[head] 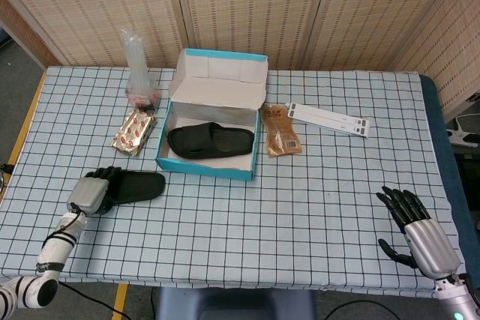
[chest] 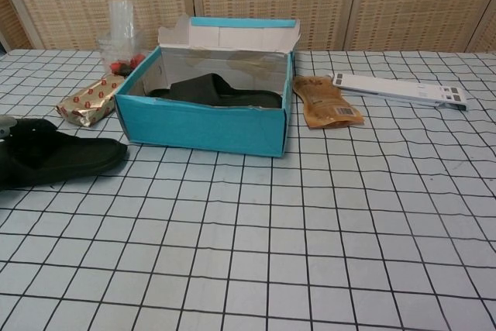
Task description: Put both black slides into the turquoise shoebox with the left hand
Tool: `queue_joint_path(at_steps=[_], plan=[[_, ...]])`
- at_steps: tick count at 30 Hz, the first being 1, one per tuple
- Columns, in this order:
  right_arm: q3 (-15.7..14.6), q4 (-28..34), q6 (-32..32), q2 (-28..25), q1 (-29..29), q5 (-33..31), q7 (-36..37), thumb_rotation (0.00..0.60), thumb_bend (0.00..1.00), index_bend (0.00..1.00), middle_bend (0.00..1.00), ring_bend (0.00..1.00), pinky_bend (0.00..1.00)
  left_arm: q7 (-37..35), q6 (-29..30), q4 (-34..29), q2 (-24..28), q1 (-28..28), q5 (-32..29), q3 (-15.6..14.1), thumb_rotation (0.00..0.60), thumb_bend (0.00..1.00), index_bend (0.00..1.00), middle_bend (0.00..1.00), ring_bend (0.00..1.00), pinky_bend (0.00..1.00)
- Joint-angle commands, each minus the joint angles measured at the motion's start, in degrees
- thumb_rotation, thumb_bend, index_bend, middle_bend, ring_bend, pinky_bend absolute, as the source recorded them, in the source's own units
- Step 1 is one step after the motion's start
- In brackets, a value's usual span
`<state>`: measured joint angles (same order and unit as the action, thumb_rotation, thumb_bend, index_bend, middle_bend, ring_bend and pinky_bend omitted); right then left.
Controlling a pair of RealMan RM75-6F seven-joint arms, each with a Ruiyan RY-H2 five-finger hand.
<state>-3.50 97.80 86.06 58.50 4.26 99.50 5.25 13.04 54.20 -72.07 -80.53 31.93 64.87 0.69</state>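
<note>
My left hand (head: pixel 93 190) curls over 2nd slide's (head: pixel 136 186) strap end, grip unclear; looks light, soft rubber, so best taken across the strap.

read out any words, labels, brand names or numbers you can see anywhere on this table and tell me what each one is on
No text is legible.
Brown pouch: printing, too small to read.
Long white strip: dark marks at its ends, blurred.
Foil packet: red pattern, no letters made out.
Turquoise shoebox: no marking visible.

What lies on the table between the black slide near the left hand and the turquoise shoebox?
Nothing: the head view shows only bare checked tablecloth between the black slide and the turquoise shoebox.
</note>
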Motion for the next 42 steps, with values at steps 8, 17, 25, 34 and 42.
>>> queue_joint_path(at_steps=[8,17,25,34,42], plan=[[-0.12,0.25,0.02,-0.13,-0.05,-0.02,-0.07,0.6,0.22,0.0,0.0,0.0,0.0,-3.69,2.34,3.46,-2.02,-2.32,3.53,0.61,0.6,0.46,0.51,0.56,0.5,0.58],[-0.26,0.36,-0.12,-0.1,-0.02,0.12,-0.33,0.6,0.22,0.0,0.0,0.0,0.0,-5.23,13.82,-6.05,3.58,-5.23,10.03,2.56,0.6,0.64,0.73,0.77,0.7,0.75],[-0.43,0.5,-0.37,-0.05,0.07,0.27,-0.48,0.6,0.22,0.0,0.0,0.0,0.0,-6.0,18.62,-19.82,11.47,-4.39,15.81,5.63,0.6,0.65,0.76,0.8,0.72,0.77],[-0.4,0.39,-0.26,-0.22,0.05,0.09,0.0,0.6,0.22,0.0,0.0,0.0,0.0,-11.94,9.48,-24.97,13.56,4.34,14.49,12.57,0.6,0.65,0.76,0.8,0.72,0.77],[-0.23,0.14,-1.24,0.19,0.36,-0.73,-0.6,0.6,0.22,0.0,0.0,0.0,0.0,-25.84,-5.72,-15.83,8.38,17.2,16.41,15.95,0.6,0.65,0.77,0.8,0.72,0.76]])
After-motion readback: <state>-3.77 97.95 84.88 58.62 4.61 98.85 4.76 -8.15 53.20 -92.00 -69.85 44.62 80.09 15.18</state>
